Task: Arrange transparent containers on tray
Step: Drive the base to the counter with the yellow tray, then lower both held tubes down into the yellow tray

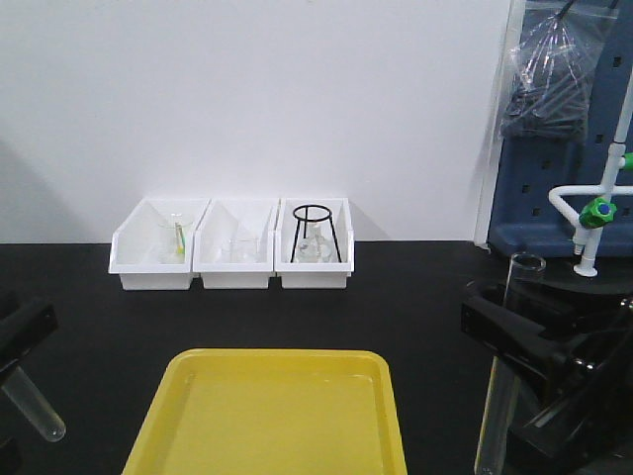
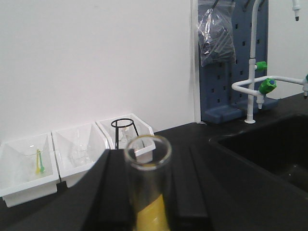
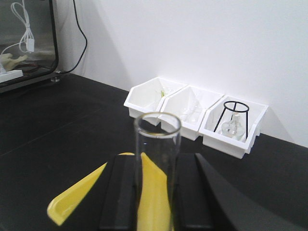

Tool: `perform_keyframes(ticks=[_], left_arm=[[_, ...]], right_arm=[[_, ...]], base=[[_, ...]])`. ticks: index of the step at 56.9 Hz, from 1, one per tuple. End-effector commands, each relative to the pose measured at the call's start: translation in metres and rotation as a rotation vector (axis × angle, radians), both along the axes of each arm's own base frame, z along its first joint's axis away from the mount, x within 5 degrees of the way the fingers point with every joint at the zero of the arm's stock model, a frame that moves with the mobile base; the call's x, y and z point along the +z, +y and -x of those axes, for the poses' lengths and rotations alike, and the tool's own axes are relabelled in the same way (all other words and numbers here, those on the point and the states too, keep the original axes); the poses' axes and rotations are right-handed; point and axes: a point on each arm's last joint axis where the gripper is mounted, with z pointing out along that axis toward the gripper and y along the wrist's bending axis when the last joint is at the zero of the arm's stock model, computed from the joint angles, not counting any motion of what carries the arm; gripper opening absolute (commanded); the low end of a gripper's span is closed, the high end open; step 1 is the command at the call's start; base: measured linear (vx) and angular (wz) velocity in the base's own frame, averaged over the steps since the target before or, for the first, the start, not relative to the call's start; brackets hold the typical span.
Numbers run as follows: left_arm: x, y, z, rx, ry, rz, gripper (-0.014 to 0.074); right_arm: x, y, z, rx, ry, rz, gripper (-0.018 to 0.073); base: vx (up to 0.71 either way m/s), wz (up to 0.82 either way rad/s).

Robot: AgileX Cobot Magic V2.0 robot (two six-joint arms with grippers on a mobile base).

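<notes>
Your bright yellow plastic tray [image 1: 267, 416] sits on the black surface [image 1: 297, 317]; left gripper [image 1: 22, 341] clamps one clear glass test tube [image 1: 38, 411], tilted; right gripper [image 1: 514, 336] clamps a second tube [image 1: 495, 416], near upright.

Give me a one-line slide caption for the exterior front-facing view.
Left gripper holding one test tube, right gripper holding the other test tube, flanking the yellow tray; three white bins behind.
</notes>
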Motion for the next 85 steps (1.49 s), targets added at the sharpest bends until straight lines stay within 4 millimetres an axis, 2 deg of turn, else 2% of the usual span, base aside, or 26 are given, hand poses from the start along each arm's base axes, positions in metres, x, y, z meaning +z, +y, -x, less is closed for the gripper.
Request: perform_keyframes(ticks=[1,40,85], left_arm=[[0.0196,0.0013,0.0024,0.0,-0.106,0.058,0.0103],[0.0196,0.0013,0.0024,0.0,-0.106,0.058,0.0103],[0.0196,0.0013,0.0024,0.0,-0.106,0.058,0.0103]], right_arm=[[0.019,-0.0037,0.0016,-0.018,-0.11,-0.051,0.0201],[0.019,-0.0037,0.0016,-0.018,-0.11,-0.051,0.0201],[0.019,-0.0037,0.0016,-0.018,-0.11,-0.052,0.0201]], base=[[0.26,-0.03],[0.19,0.01],[0.06,0.02]])
